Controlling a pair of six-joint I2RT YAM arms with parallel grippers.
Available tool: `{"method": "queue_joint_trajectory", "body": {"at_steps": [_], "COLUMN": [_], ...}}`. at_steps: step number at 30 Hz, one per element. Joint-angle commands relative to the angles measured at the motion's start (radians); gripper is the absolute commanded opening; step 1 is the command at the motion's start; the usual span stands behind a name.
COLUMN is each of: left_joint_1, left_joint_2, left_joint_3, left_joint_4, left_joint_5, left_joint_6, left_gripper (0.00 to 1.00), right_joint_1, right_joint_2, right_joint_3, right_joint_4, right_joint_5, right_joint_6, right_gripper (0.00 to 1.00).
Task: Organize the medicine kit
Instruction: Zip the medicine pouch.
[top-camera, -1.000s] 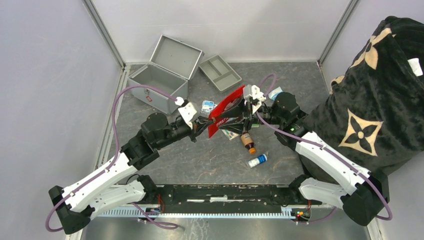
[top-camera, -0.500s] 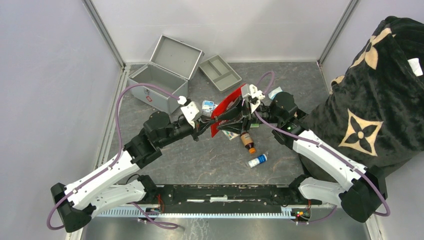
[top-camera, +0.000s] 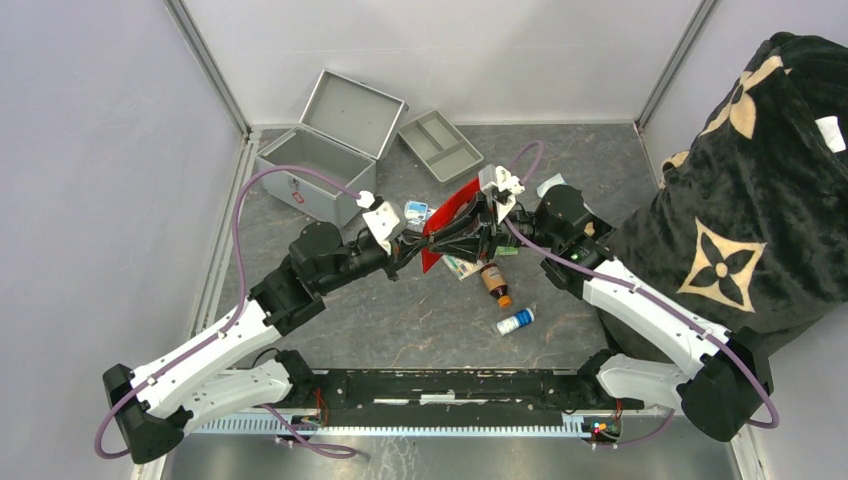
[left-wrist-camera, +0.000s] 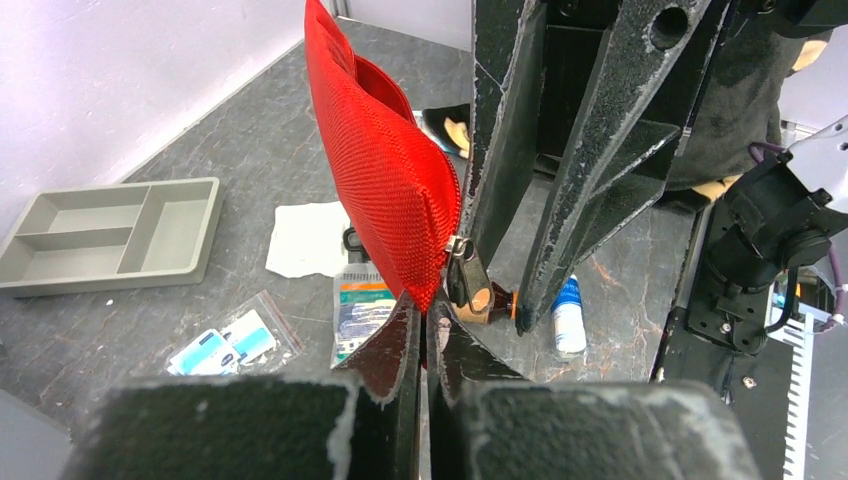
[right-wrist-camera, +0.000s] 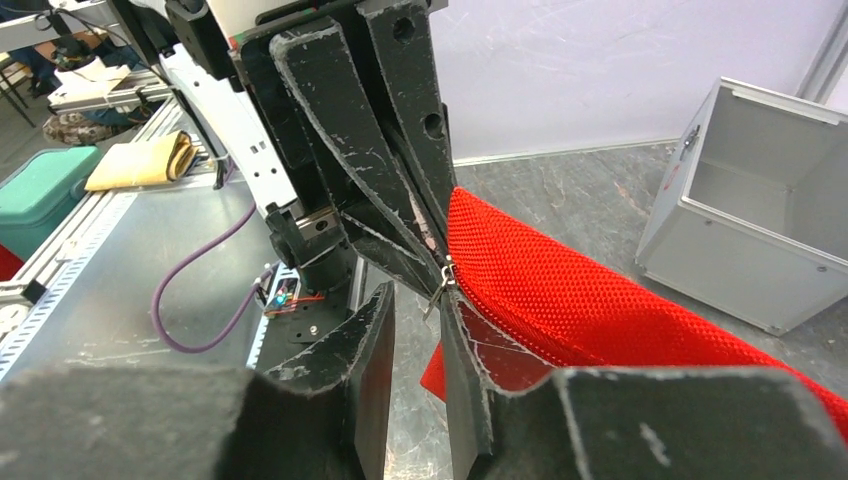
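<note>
The medicine kit (top-camera: 318, 166), a silver-grey metal case, stands open at the back left with its lid tilted back; it also shows in the right wrist view (right-wrist-camera: 760, 230). A red mesh pouch (top-camera: 452, 212) hangs on edge above the table between both grippers. My left gripper (left-wrist-camera: 428, 312) is shut on the pouch's lower corner (left-wrist-camera: 385, 170). My right gripper (right-wrist-camera: 415, 300) is open, its fingers either side of the metal zipper pull (right-wrist-camera: 440, 283) at the end of the pouch (right-wrist-camera: 600, 300). In the top view the left gripper (top-camera: 418, 244) and the right gripper (top-camera: 452, 240) nearly meet.
A shallow grey divided tray (top-camera: 440, 145) lies right of the case. Under the pouch lie a brown bottle (top-camera: 494, 280), a white-and-blue bottle (top-camera: 516, 321), bagged sachets (top-camera: 416, 211), a printed packet (left-wrist-camera: 358, 305) and white paper (left-wrist-camera: 305, 238). A black patterned blanket (top-camera: 760, 200) fills the right side.
My right gripper has closed partway. The left arm has shifted slightly and keeps its hold on the pouch.
</note>
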Motion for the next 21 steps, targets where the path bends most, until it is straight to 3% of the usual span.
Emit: {"method": "queue_joint_trajectory", "body": {"at_steps": [1,7,10,16,21], "left_joint_1": [-0.005,-0.006,-0.006,-0.006,-0.006], "left_joint_2": [-0.006,-0.005,-0.003,-0.002,-0.011], "left_joint_3": [0.034,0.036,0.036,0.036,0.036], "left_joint_4": [0.052,0.052,0.053,0.052,0.041], "left_joint_5": [0.033,0.033,0.033,0.027,0.012], "left_joint_6": [0.043,0.042,0.042,0.042,0.043], "left_gripper": [0.02,0.02,0.02,0.02,0.02], "right_joint_1": [0.002,0.002,0.002,0.003,0.002], "right_joint_2": [-0.004,0.006,0.009,0.016,0.010], "right_joint_3": [-0.003,-0.003,-0.006,-0.009,0.034], "right_joint_4": [0.060,0.060,0.072,0.064,-0.105], "right_joint_5": [0.100,0.133,0.143,0.140,0.204], "right_joint_6": [0.027,0.049,0.063,0.053,-0.067], "right_gripper": [0.30,0.29,0.23,0.00,0.00]}}
